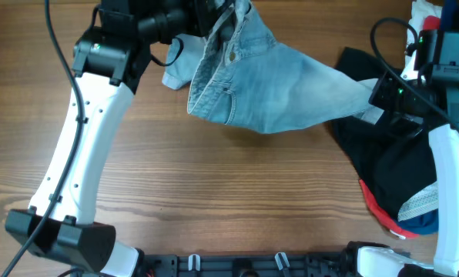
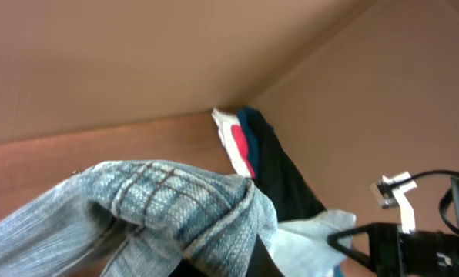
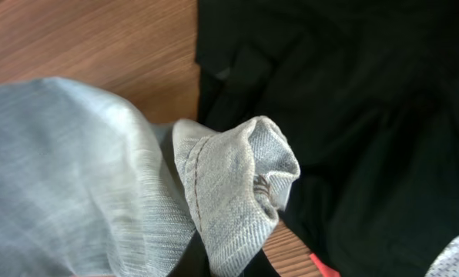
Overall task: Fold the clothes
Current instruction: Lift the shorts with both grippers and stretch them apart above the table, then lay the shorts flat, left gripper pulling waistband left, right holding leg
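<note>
two sets of fingers (image 3: 262, 266) pinch the jeans (image 1: 283, 88) (black garment (image 1: 391, 154) beneath).

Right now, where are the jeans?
Overhead view, top centre: the jeans are stretched between the left pincer and right pincer, beside the black garment.

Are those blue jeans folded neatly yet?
No, the jeans are unfolded, stretched in a bunched span between the left gripper and the right gripper.
</note>
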